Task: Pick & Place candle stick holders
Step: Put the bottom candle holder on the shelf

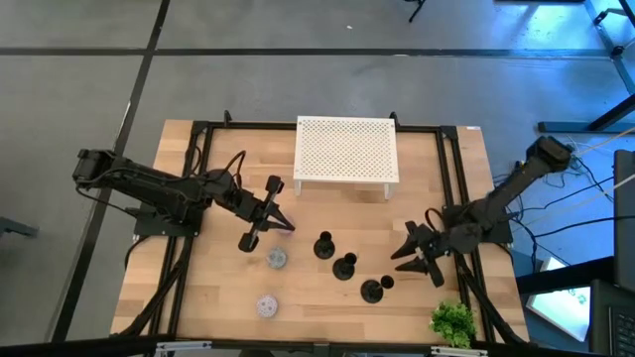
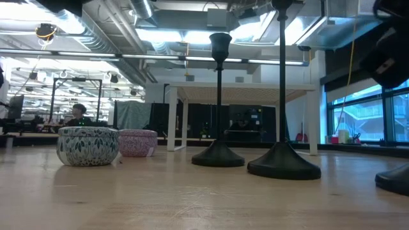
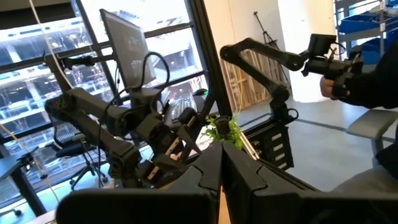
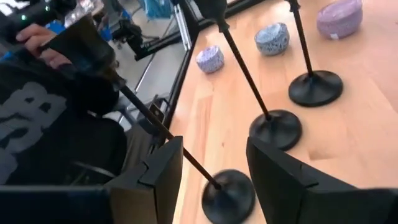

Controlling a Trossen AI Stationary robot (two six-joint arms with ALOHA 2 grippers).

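Observation:
Three black candle stick holders stand on their round bases in a slanting row on the wooden table: one [image 1: 323,246], a middle one [image 1: 344,266], and the nearest [image 1: 371,290]. My right gripper [image 1: 402,260] is open just to the right of that nearest holder and touches nothing. In the right wrist view the holder's base [image 4: 230,196] shows ahead, between the spread fingers [image 4: 165,174]. My left gripper [image 1: 286,225] hangs shut and empty above the table, left of the row.
A white perforated stand [image 1: 346,149] sits at the far middle. Three small round tins [image 1: 277,259], [image 1: 266,305] lie left of the holders. A green plant [image 1: 453,322] is at the near right corner. A person in dark clothes [image 4: 43,118] is at the near side of the table.

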